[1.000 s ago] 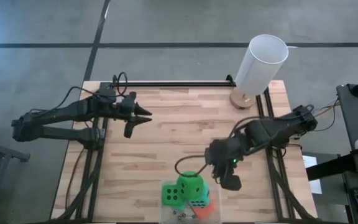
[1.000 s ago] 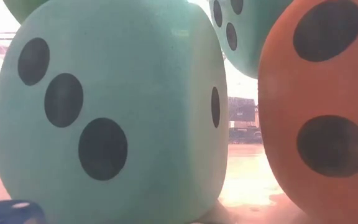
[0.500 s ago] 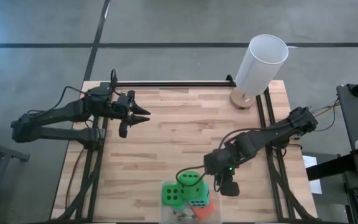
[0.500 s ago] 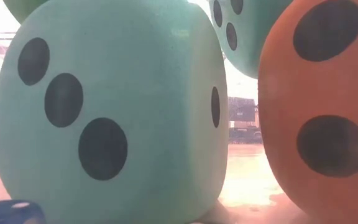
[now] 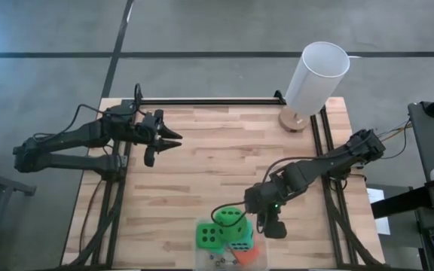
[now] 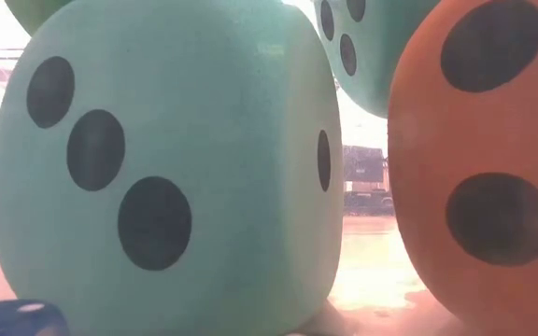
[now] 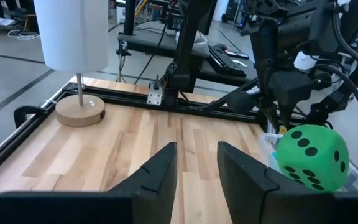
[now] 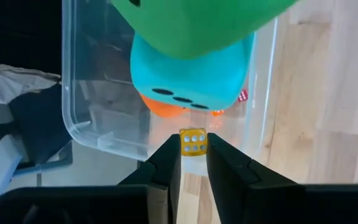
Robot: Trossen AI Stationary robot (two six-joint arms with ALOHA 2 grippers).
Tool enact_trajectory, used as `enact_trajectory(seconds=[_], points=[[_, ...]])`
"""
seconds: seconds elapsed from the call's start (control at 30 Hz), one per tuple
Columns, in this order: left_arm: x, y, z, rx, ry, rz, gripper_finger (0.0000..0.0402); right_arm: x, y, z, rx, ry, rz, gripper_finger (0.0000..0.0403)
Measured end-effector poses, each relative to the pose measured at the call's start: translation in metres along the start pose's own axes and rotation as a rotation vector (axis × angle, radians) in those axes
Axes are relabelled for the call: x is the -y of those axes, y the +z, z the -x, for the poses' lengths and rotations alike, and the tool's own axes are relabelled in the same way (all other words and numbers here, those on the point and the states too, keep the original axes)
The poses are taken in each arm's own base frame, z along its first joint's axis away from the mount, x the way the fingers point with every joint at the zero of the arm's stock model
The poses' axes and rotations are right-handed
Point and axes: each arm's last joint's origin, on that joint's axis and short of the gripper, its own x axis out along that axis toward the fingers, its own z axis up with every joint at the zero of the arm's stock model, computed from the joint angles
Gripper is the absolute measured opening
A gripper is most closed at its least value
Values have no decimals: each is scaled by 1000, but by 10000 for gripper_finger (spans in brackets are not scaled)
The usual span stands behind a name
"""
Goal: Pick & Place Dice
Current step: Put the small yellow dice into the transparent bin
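My right pincer (image 8: 193, 155) has slid in toward the clear, thin-walled plastic tub (image 8: 79, 118) over the last second and has settled at its rim. In the last half second it barely moved, so I judge the carry done and the release due. Its fingers are nearly together and seem to pinch a small, hard-edged yellow die (image 8: 193, 142) with pale pips. I can't rule out that it merely lies just past the tips.

Inside the tub, big matte foam-like cubes with rounded corners are piled:
- A teal die (image 8: 191, 74) sits over an orange-red die (image 8: 163, 107).
- A bright green die (image 8: 191, 25) sits on top of them. It stayed in place as I came in.
- A second green die (image 5: 208, 236) lies beside them.

The tub rests on the pale wood-plank desk (image 8: 328, 93).

Well away from the tub, my left pincer (image 5: 160, 141) hangs with its fingers spread, holding nothing and a little higher than before. Farthest from the tub stands a white cylindrical lamp on a round wooden base (image 5: 316, 75)
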Motion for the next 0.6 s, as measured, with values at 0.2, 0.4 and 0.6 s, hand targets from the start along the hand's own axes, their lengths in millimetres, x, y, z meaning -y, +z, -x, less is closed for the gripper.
enact_trajectory(seconds=[0.2,0.4,0.6], points=[[0,0,0,0,0,3,119,3,-1,-6,3,0,4,93],[0,0,0,0,0,3,119,6,-1,-13,20,4,10,121],[0,0,0,0,0,5,119,8,0,-13,42,-38,8,142]])
